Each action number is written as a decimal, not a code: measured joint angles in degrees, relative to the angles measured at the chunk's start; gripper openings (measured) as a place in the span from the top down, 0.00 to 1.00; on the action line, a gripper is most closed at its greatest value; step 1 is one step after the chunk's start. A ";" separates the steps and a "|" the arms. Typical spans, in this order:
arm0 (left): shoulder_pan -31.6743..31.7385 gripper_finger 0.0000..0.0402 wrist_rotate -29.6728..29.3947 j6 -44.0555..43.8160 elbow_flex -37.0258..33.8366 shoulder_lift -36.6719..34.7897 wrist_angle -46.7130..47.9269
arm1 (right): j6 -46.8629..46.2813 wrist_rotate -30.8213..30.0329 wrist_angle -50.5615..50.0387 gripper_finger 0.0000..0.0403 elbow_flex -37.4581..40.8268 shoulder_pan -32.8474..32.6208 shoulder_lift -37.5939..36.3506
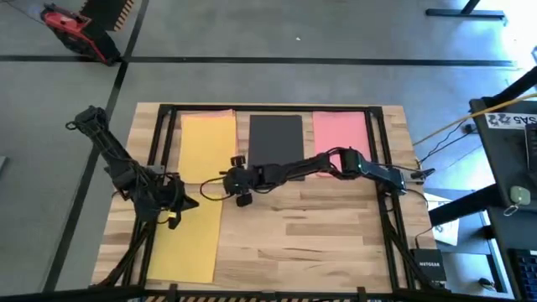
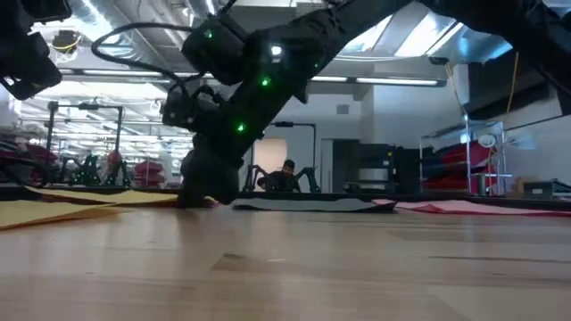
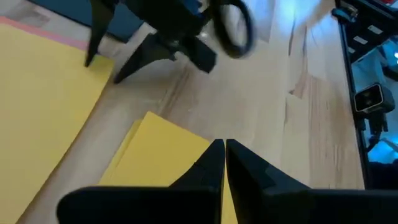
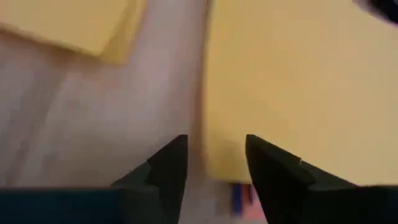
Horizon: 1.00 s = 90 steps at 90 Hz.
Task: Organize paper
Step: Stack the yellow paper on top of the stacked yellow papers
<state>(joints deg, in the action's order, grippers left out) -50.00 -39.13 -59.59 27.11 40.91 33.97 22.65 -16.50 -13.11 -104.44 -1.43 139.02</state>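
A yellow sheet [image 1: 207,143] tops a stack at the far left, with pink [image 4: 252,194] and blue [image 4: 237,198] edges showing under it. A black sheet [image 1: 275,138] and a pink sheet [image 1: 340,130] lie flat to its right. Another yellow sheet [image 1: 189,243] lies near left. My left gripper [image 3: 224,147] is shut above that sheet. My right gripper [image 4: 214,155] is open, low over the near right corner of the stack's yellow sheet [image 4: 298,81], one finger over the sheet and one over bare wood. My left gripper is shut and empty, in the air above the near yellow sheet. Its fingers touch nothing. The sheet lies on the table. My right gripper's fingertips [image 3: 87,61] are down at the stack's corner; whether they touch it I cannot tell.
Bare wood [image 1: 310,239] fills the near middle and right of the table. Black frame rails [image 1: 382,143] run along the table's sides and far edge. A looped cable [image 3: 233,28] hangs by my right gripper.
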 joint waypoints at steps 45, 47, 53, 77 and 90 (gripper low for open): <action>2.32 1.00 -2.00 2.15 4.43 -2.13 0.20 | -4.81 7.82 -10.12 1.00 -9.15 -2.98 0.00; 2.73 1.00 -2.13 2.95 4.96 -2.51 0.14 | -5.45 8.41 -10.43 1.00 -9.80 -3.40 0.00; 4.09 1.00 -2.25 4.59 6.18 -3.75 0.12 | -6.57 9.36 -11.81 1.00 -11.85 -4.64 0.00; 10.45 1.00 -2.30 7.84 7.50 -9.84 0.24 | -9.00 14.73 -12.80 1.00 -17.84 -9.69 0.00; 13.62 1.00 -2.29 10.32 7.50 -11.73 0.27 | -8.96 19.21 -12.49 1.00 -18.30 -11.90 0.00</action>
<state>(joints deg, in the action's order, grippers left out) -36.38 -41.42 -49.27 34.61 29.17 34.23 13.69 2.71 -25.61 -122.74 -13.32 139.02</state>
